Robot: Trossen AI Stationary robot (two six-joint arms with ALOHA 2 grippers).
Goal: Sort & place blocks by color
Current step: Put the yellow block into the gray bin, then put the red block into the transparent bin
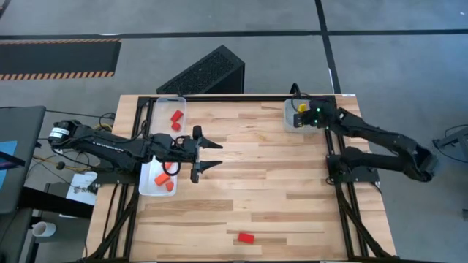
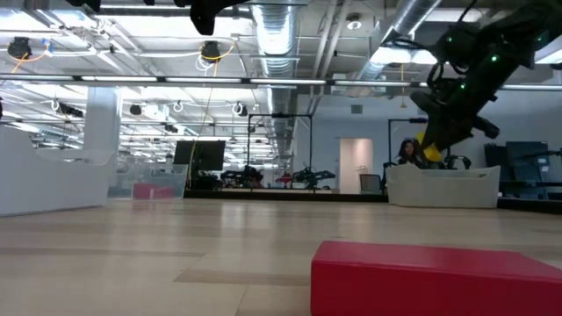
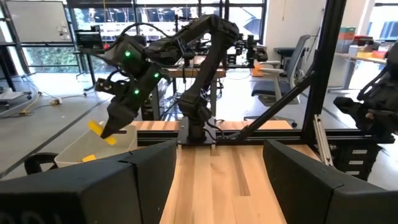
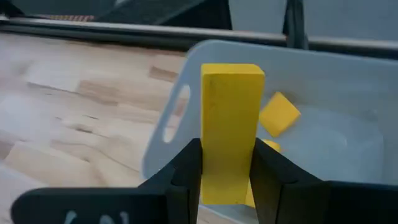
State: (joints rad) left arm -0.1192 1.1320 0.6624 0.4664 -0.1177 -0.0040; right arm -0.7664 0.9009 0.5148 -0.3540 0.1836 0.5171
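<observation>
My right fingers [image 4: 225, 177] are clamped on a yellow bar [image 4: 231, 124], held upright just over the near rim of the grey tray [image 4: 323, 81], where two yellow blocks [image 4: 279, 113] already lie. I judge the release should come once the bar is past that rim, low, so it doesn't bounce out. My left fingers [image 1: 210, 153] wait spread apart beside the white tray [image 1: 150, 183]. One red block [image 1: 246, 237] still lies on the bench [image 1: 270, 175]. I can read no labels.

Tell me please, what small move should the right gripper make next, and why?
Probably open and drop the block. The right gripper holds a yellow bar above the grey tray, where other yellow pieces already lie.
</observation>
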